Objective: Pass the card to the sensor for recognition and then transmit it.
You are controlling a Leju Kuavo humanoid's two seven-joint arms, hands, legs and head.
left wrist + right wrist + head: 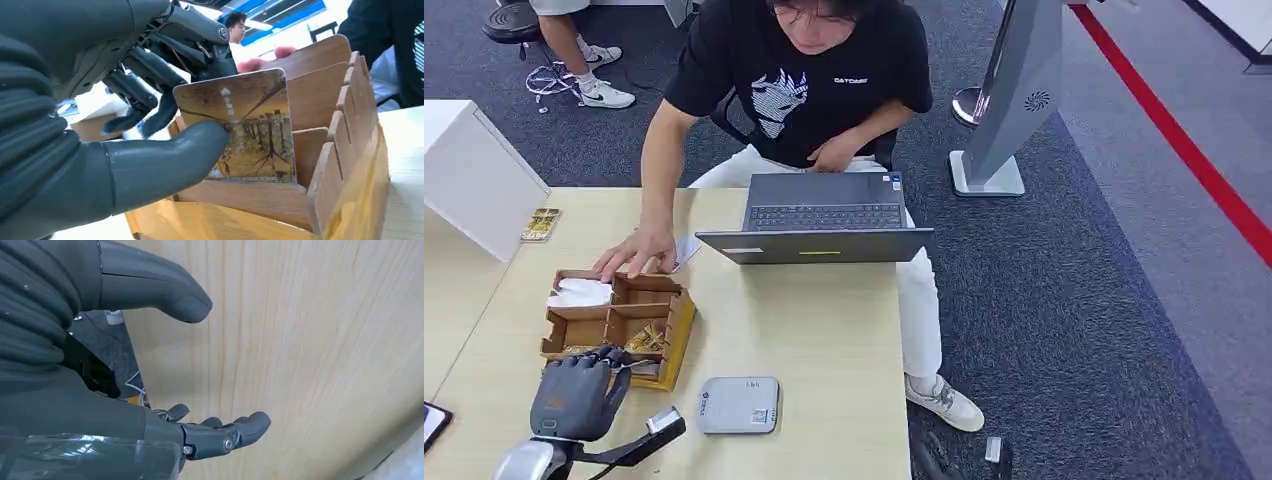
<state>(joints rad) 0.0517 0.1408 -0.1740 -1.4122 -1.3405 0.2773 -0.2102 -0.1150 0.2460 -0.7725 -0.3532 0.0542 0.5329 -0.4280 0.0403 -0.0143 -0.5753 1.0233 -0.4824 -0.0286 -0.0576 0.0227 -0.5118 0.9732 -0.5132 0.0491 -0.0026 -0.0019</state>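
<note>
A card (pixel 250 120) with a brown tree picture stands in the near compartment of a wooden divided box (pixel 345 165). My left hand (pixel 75 150) pinches it, with the thumb on its face and the dark fingers behind it. From the head view, the left hand (pixel 579 395) sits at the near end of the box (pixel 574 325). The sensor (pixel 738 405), a flat grey-white pad, lies on the table just right of that hand. My right hand (pixel 75 405) hangs open beside a light wooden surface, holding nothing.
A person sits across the table with one hand (pixel 634 255) on the box's far end. An open laptop (pixel 824 225) stands in front of them. Another card (pixel 541 224) lies by a white block (pixel 469 175), and a phone (pixel 432 420) lies at the near left edge.
</note>
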